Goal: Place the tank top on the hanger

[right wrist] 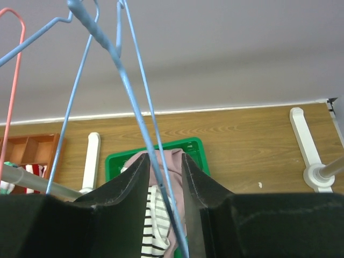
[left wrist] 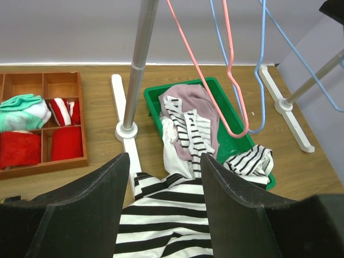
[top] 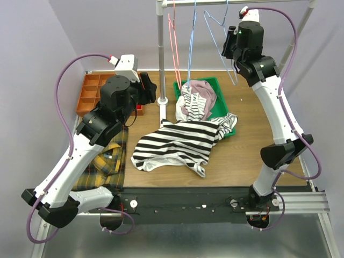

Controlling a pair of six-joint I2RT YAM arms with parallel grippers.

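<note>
The soft, light tank top with wide black-and-white stripes [top: 177, 142] lies crumpled on the wooden worktop [top: 242, 156]. It will sag, so a shoulder strap looks the best hold. The left hand [left wrist: 164, 161] hovers above it, wide and empty. Only the right wrist view shows the thin light-blue wire hanger [right wrist: 128, 91] passing between the right hand's [right wrist: 165, 161] narrowly parted fingers, unpinched.
</note>
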